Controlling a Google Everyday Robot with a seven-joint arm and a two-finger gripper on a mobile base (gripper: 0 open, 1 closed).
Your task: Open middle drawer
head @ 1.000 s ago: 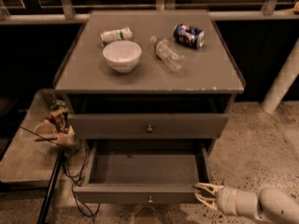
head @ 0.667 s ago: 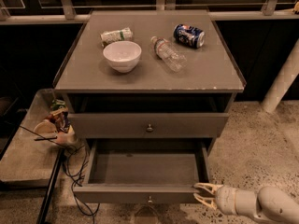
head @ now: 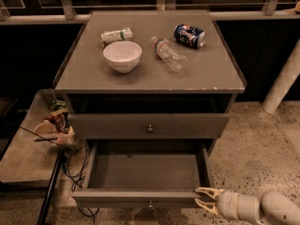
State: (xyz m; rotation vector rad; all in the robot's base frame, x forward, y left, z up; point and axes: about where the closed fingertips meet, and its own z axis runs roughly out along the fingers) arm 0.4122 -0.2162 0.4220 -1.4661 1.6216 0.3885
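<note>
Little has visibly moved in the last second: the gripper (head: 202, 198) sits nearly where it was, low at the right, and the middle drawer (head: 145, 172) is slightly further out than before. At the left, loose cables (head: 75, 172) hang beside the cabinet. On the bench (head: 93, 74) above lie a white bowl (head: 122, 55), a plastic bottle (head: 168, 53) and a can (head: 189, 35). The middle drawer stands pulled well out beneath a shut drawer (head: 117, 125), its shallow box showing. It looks like a stiff, fairly light wooden box that should slide straight. The small round knob (head: 150, 204) at the centre of its front is the natural hold. The gripper's fingers are spread, pinching nothing, with the tips at the front panel's right end.
</note>
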